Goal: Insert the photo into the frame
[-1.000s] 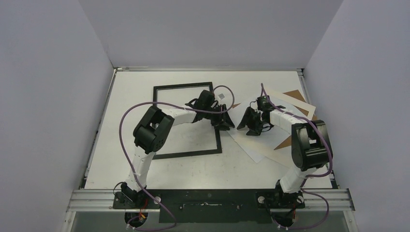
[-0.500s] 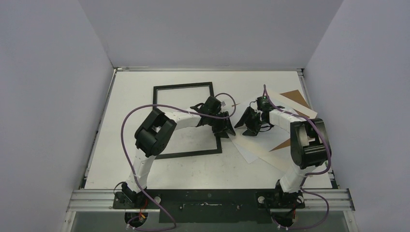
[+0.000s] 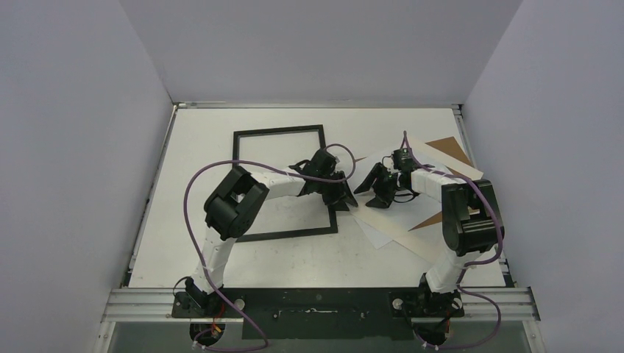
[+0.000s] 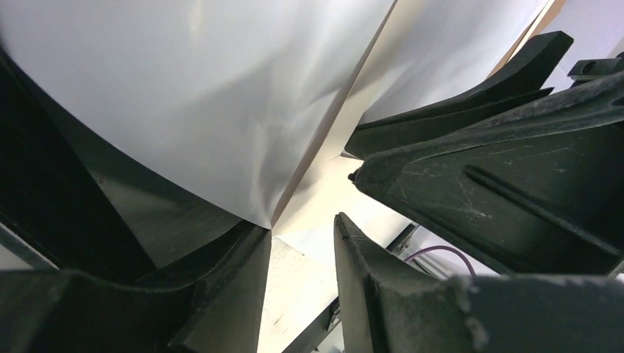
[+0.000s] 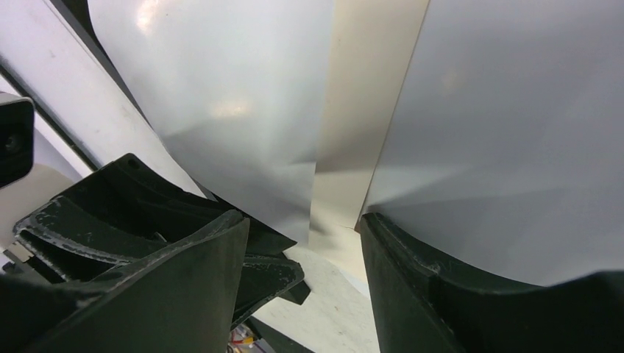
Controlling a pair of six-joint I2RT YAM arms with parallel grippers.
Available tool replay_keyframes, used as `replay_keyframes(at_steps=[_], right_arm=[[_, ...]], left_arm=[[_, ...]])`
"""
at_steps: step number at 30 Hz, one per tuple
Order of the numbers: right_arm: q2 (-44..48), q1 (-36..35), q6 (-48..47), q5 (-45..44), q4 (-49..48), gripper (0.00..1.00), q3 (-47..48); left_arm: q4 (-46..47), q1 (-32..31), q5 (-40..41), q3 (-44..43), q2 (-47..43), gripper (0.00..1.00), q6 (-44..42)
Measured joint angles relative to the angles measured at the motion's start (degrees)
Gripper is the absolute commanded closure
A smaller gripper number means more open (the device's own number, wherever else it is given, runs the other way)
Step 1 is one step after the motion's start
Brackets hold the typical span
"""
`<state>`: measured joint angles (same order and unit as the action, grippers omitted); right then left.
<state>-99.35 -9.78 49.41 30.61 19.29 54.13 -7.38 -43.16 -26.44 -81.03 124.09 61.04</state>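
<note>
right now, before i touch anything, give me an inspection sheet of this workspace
surface: white table, no spills seen
job's things: black frame flat, nothing in it; photo, likely the pale glossy sheet, one corner curled up, print side unseen
clutter: cream mat and brown cardboard stacked askew on the right
grippers: left gripper and right gripper tip to tip at the sheet's edge, both jaws apart, neither clamped
cables: purple cables loop over both arms, no snag seen
surroundings: plain grey walls; metal rail at near edge
</note>
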Motion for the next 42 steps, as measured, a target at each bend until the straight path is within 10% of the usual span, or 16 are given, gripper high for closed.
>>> replay_keyframes(at_steps=[13, 28, 42], right_arm=[[-0.02, 1.55, 2.38, 7.48, -8.61, 0.36, -3.87], [5.73, 3.06, 9.03, 12.68, -20.92, 0.5, -8.68], [6.23, 3.1, 16.31, 14.82, -30.32, 0.48, -10.12]], left_arm=[[2.84, 0.66, -3.23, 1.07, -0.2, 0.73, 0.24], [2.43, 1.64, -4.22, 1.07, -1.25, 0.47, -1.55], [3.58, 1.86, -5.44, 1.42, -5.25, 1.0, -1.2]])
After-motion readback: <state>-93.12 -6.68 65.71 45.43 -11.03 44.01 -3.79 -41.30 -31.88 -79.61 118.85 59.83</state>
